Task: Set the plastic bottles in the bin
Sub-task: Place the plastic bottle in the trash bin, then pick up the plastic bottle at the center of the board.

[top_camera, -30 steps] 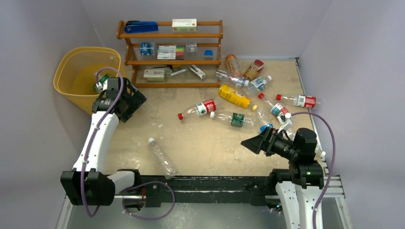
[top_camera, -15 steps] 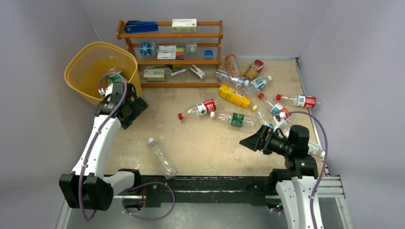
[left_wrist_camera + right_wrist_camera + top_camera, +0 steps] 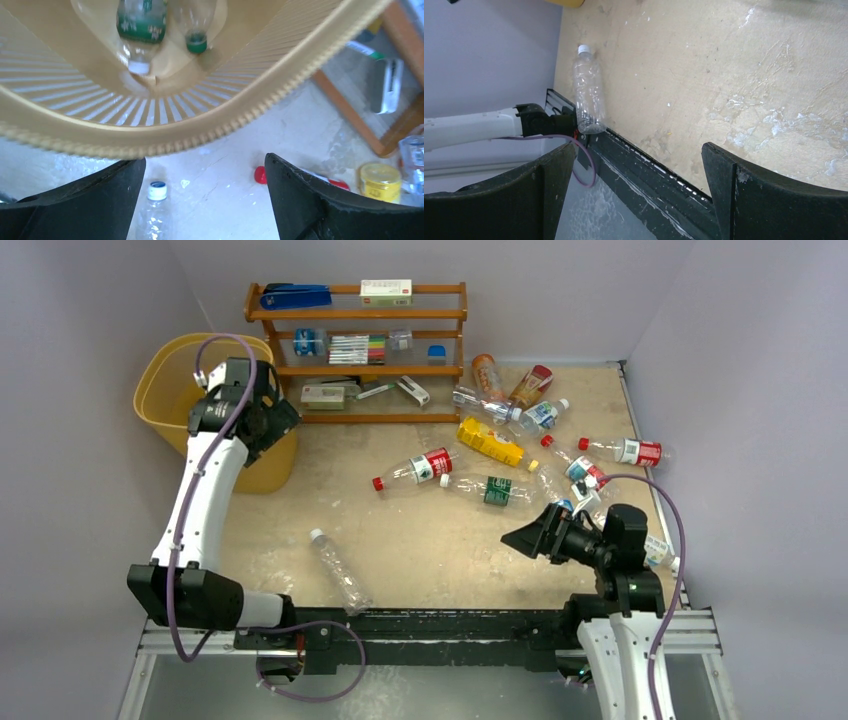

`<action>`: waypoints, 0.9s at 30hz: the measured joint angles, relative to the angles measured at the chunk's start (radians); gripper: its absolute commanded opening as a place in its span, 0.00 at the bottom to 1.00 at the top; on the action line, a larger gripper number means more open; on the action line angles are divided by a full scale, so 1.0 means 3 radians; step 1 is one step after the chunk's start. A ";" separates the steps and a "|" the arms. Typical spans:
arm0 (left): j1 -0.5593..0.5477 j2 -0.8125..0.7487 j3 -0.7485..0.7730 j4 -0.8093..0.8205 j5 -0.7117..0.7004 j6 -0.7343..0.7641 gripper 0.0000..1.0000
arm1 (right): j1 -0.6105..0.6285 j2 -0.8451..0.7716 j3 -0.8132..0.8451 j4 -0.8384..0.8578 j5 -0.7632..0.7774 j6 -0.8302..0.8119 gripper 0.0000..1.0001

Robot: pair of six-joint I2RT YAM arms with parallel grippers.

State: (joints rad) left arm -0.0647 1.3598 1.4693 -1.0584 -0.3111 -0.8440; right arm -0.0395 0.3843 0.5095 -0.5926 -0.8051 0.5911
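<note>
Yellow mesh bin holds two bottles on its floor: a green-labelled bottle and beside it a green-capped bottle. The left gripper hangs over the bin's near-right rim, jaws spread wide with nothing between them. Well right of the bin, the right gripper gapes fully, also empty. A white-capped clear bottle lies nearer than the bin. The other bottles lie scattered to the bin's right, past the wooden shelf rack.
</note>
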 measured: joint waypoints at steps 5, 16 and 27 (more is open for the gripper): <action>0.0019 0.0058 0.0444 -0.0018 -0.0005 0.0179 0.89 | 0.0000 -0.0047 -0.0047 0.0000 -0.0010 0.0000 1.00; 0.0032 -0.0384 0.0095 0.0478 0.1155 0.0678 0.90 | 0.0000 -0.0144 -0.0089 0.0005 -0.0023 0.0015 1.00; -0.0145 -0.1207 -0.1152 0.0682 0.1775 0.0757 0.89 | 0.0000 -0.0156 -0.0136 0.0069 -0.0075 0.0067 1.00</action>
State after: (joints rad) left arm -0.1081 0.9977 1.1236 -0.8539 0.2214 -0.6170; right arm -0.0395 0.3374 0.4686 -0.5720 -0.8276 0.6113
